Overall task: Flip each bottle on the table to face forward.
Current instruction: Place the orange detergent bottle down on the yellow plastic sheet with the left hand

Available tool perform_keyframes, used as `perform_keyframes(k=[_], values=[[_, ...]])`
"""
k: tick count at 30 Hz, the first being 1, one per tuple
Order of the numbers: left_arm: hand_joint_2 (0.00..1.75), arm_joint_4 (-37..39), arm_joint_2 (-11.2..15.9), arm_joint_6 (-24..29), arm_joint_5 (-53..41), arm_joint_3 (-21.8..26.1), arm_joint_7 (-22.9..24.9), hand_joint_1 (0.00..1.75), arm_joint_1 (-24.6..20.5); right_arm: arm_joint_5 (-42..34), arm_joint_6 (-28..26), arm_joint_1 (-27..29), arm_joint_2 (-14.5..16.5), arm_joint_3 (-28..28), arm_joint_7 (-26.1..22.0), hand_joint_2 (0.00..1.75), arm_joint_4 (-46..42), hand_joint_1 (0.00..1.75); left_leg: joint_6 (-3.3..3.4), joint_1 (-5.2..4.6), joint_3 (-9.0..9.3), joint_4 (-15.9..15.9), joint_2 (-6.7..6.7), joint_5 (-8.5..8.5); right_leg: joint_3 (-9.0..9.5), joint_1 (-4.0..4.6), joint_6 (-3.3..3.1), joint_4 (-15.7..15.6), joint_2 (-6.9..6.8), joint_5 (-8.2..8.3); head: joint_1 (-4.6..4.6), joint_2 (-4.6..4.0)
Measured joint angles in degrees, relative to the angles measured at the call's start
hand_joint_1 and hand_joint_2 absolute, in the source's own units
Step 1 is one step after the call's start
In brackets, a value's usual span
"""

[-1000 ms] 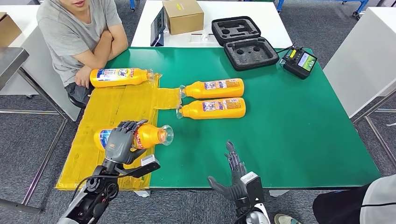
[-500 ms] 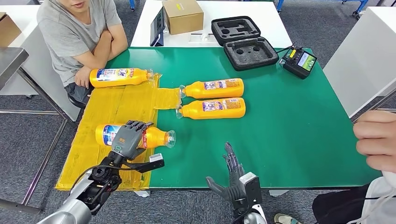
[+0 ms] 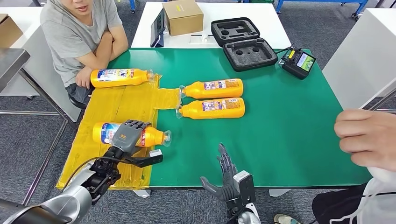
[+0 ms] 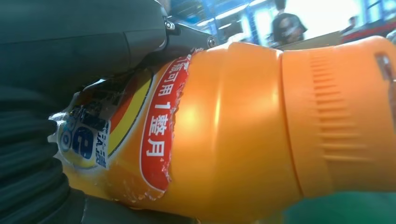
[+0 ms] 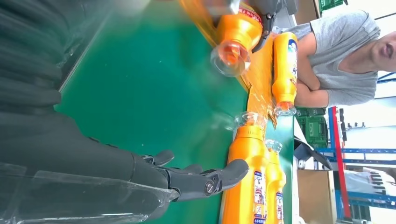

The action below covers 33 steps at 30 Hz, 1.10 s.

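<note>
Bottle (image 3: 128,134) is held just above the yellow sheet (image 3: 121,105) at the bench's (image 3: 289,130) near-left edge, long axis crosswise, cap pointing right. Left robot hand (image 3: 126,140) grips its middle from above; right robot hand (image 3: 229,177) hovers spread and empty, well apart.

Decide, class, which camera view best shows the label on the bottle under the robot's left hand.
The left wrist view: the bottle is close enough there to read its red label. The head view shows the whole bottle held over the yellow sheet, the left hand covering its middle. The right wrist view shows mostly its cap end.
</note>
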Motion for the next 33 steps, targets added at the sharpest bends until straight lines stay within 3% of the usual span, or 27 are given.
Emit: perform_keyframes(k=[2, 6, 9, 13, 33], values=[[1.75, 0.9, 0.0, -0.7, -0.8, -0.4, 2.2, 1.66, -0.8, 0.0, 0.0, -0.3, 0.1, 0.0, 0.0, 1.75, 0.4, 0.00, -0.05, 0.01, 0.02, 0.0, 0.01, 0.06, -0.01, 0.03, -0.07, 0.0, 0.01, 0.07, -0.01, 0.00], [1.75, 2.2, -0.1, -1.9, -2.2, -1.1, 5.9, 0.89, -2.0, 0.0, 0.0, -0.8, 0.1, 0.1, 0.0, 1.75, 1.1, 0.00, -0.12, 0.05, 0.03, 0.0, 0.00, 0.17, 0.00, 0.04, -0.06, 0.0, 0.01, 0.11, 0.00, 0.00], [1.75, 2.7, -0.2, -2.2, -2.4, -1.1, 7.7, 0.83, -2.5, 0.2, 0.0, -1.1, 0.1, 0.2, 0.0, 1.75, 1.5, 0.00, -0.13, 0.10, 0.03, 0.0, 0.00, 0.18, 0.00, 0.05, -0.06, 0.0, 0.01, 0.13, -0.01, 0.00], [1.75, 3.2, -0.3, -2.2, -2.1, -1.1, 8.2, 0.00, -2.8, 0.2, 0.0, -1.5, 0.1, 0.2, 0.0, 1.75, 2.0, 0.00, -0.13, 0.11, 0.02, 0.0, 0.00, 0.19, 0.00, 0.05, -0.06, 0.0, 0.00, 0.13, -0.01, 0.00], [1.75, 4.3, -2.8, -7.1, 2.2, -0.3, 4.9, 0.00, -4.6, 0.4, -0.7, -1.6, 0.1, -0.3, 0.0, 1.75, 2.4, 0.00, -0.10, 0.09, 0.01, 0.0, -0.08, 0.21, 0.04, 0.03, -0.05, 0.0, -0.05, 0.13, -0.01, 0.00]])
